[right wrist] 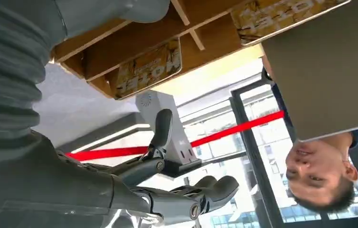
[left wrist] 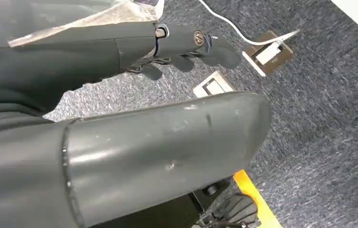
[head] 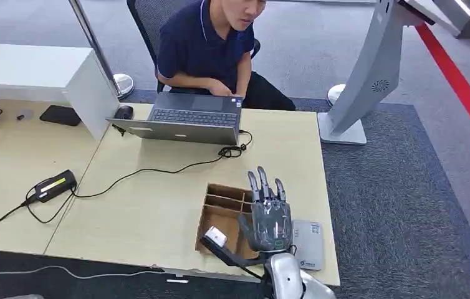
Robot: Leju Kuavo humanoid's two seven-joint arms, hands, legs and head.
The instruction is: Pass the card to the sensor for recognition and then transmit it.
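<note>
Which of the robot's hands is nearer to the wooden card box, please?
Right. The right hand hovers over the wooden card box on the table; the left hand hangs low above carpeted floor.

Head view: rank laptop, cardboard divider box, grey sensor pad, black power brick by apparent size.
1. laptop
2. cardboard divider box, partly hidden by the right hand
3. grey sensor pad
4. black power brick

The last two look close, and the pad is partly hidden.
</note>
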